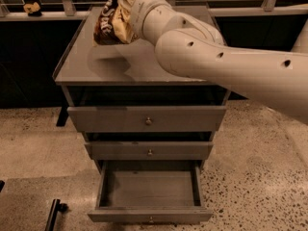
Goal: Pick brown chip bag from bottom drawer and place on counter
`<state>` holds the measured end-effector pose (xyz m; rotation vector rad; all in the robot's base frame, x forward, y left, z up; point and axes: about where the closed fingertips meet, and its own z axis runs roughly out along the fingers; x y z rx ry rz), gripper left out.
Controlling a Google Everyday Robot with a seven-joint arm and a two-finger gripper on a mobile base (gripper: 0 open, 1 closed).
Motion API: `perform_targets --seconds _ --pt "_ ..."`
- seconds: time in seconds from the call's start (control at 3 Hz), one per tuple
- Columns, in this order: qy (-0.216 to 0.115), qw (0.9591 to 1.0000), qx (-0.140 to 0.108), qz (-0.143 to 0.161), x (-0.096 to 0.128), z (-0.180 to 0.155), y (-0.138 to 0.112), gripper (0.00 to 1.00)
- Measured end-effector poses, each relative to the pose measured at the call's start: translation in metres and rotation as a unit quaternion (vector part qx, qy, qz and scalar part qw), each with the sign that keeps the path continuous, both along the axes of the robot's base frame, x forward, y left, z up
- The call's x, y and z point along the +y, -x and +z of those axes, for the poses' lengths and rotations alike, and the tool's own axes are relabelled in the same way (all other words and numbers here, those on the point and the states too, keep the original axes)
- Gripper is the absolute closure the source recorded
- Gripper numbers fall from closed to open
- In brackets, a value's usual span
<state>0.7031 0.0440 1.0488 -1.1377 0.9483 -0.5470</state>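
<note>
The brown chip bag (109, 23), dark brown with white lettering and a tan-yellow end, hangs in the air above the left rear part of the counter (144, 64) and casts a shadow on it. My gripper (124, 14) is at the end of the white arm that reaches in from the right. It is shut on the bag, and the bag and wrist hide most of it. The bottom drawer (150, 190) is pulled open at floor level, and its tray shows nothing inside.
Two grey drawers with small knobs, upper (147, 119) and middle (149, 150), are each pulled out slightly. A small tan object (32, 7) lies on the back ledge at the left. A black bar (53, 214) lies on the speckled floor at the lower left.
</note>
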Motion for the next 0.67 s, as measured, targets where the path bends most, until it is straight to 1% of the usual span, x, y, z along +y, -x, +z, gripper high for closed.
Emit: perform_targets --seconds 0.33,0.67 --pt "-0.006 0.9999 0.012 -0.007 -0.004 -0.014 -0.002 1.00" --pt "-0.020 0.9991 0.032 -0.018 -0.005 -0.042 -0.006 1.00"
